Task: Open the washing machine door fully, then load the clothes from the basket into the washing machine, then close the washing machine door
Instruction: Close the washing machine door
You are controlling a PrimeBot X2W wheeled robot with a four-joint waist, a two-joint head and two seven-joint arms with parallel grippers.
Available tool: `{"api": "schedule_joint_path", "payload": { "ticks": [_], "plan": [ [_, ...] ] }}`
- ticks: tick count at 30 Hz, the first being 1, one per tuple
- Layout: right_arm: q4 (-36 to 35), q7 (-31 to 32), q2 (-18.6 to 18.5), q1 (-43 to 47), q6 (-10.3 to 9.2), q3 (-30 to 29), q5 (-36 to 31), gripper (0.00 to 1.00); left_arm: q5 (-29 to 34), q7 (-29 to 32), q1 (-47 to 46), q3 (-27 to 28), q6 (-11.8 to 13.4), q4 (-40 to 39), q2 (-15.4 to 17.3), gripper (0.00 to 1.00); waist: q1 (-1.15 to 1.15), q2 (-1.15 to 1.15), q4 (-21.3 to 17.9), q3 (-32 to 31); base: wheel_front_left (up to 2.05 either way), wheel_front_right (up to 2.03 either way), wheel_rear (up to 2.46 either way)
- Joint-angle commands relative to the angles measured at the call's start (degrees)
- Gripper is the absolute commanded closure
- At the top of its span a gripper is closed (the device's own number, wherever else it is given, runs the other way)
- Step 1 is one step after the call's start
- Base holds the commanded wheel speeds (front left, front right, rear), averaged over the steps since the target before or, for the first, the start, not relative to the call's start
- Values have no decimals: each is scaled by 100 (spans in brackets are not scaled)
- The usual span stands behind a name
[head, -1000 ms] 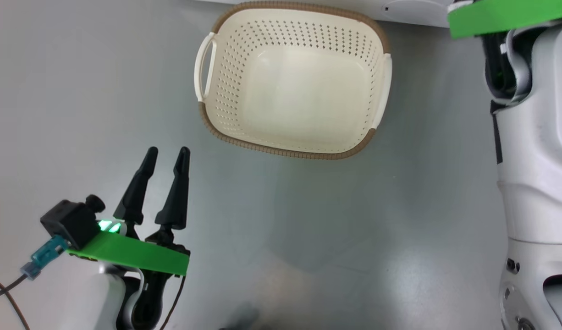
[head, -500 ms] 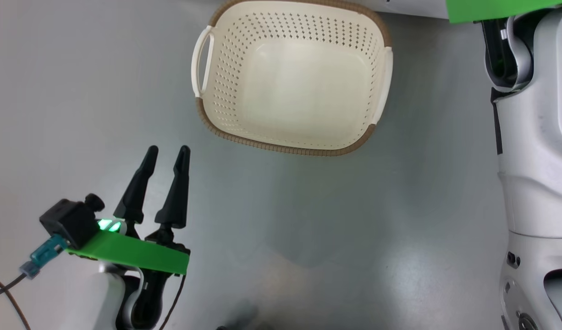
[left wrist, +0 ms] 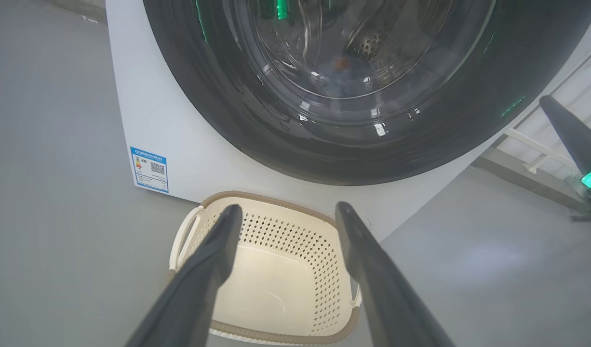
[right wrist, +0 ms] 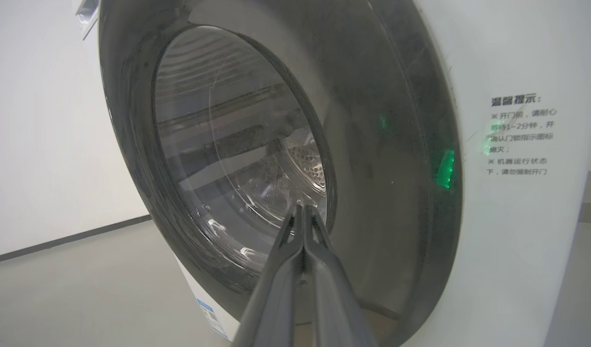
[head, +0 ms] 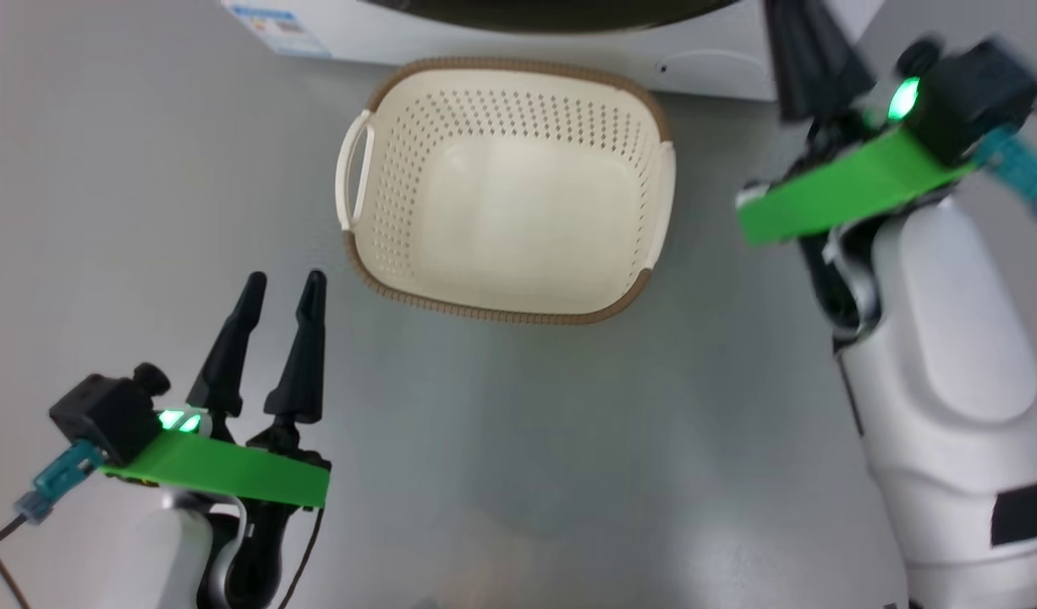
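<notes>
Grey floor (head: pixel 569 440) carries the basket (head: pixel 502 315), its far rim just beside the foot of the washing machine (left wrist: pixel 180 144). The washing machine door (left wrist: pixel 372 144) lies flush against the front, and the clothes (left wrist: pixel 336 72) show dimly behind its glass. The left gripper (head: pixel 285 283) hangs near the basket's near-left corner, fingers apart. The right gripper (right wrist: pixel 301 209), fingers pressed together, points at the door's glass.

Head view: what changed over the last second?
The camera tilted, bringing the washing machine into view. The right gripper, shut, swung down the picture, blurred. Nothing grasped or released. The basket stays empty; the left gripper stays open.
</notes>
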Motion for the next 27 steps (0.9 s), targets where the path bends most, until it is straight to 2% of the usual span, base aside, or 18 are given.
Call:
{"api": "schedule_joint_path", "payload": {
  "ticks": [1,10,11,12,13,27],
  "plan": [
    [-154,-17,200,362,-33,231,-92,100,78,-36,142,289,-14,-108,242,0,0,0,-206,-294,0,0,0],
    [-227,-17,200,1120,-33,338,63,100,225,-36,380,438,-14,-123,277,0,0,0,-471,-671,0,0,0],
    [-246,-17,200,1192,-33,348,76,82,245,-36,403,453,-14,-127,274,0,0,0,-497,-712,0,0,0],
    [-260,-17,200,1265,-33,362,93,55,259,-36,426,468,-14,-122,270,0,0,0,-523,-753,0,0,0],
    [-267,-17,200,1337,-33,368,107,0,273,-36,449,484,-14,-114,266,0,0,0,-550,-796,0,0,0],
    [-485,-17,200,2486,-33,145,-21,0,545,-36,841,741,-14,26,206,0,0,0,-1005,-1455,0,0,0]
  ]
}}
